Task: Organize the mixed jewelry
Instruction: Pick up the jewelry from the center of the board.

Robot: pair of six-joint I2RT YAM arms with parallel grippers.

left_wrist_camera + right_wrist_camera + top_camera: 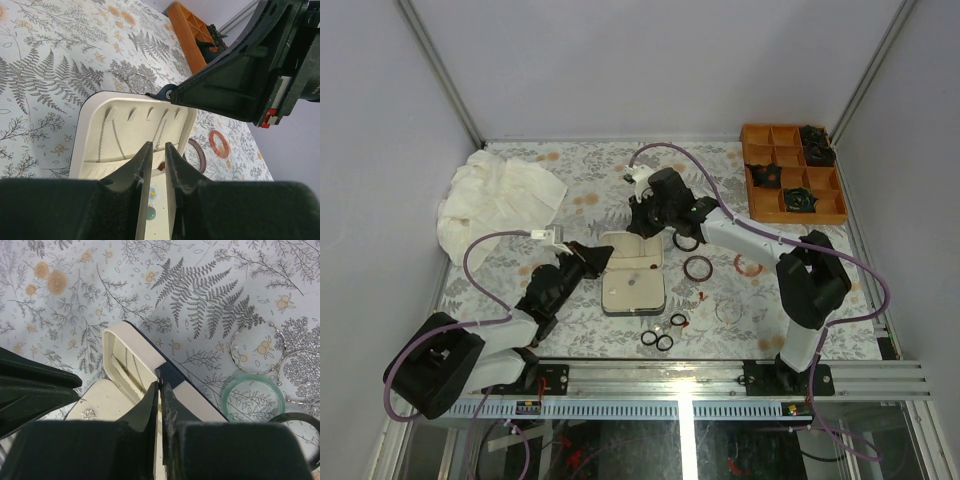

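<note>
The mixed jewelry lies loose on the worktop, just right of the open case. The rings sit flat, holes up, and the scatter runs diagonally from the near edge away rightward. The right end effector is closed, tips against the lid, probably propping it. The left end effector is barely parted at the case. Is it steadying it? I can't tell.

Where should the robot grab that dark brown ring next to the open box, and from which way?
Pinch the rim of the brown ring on its right side, away from the case, coming down from above: one finger in the hole, one outside. It lies flat on the table, so its edge offers little to squeeze from the side, while the open middle likely fits a finger.
</note>
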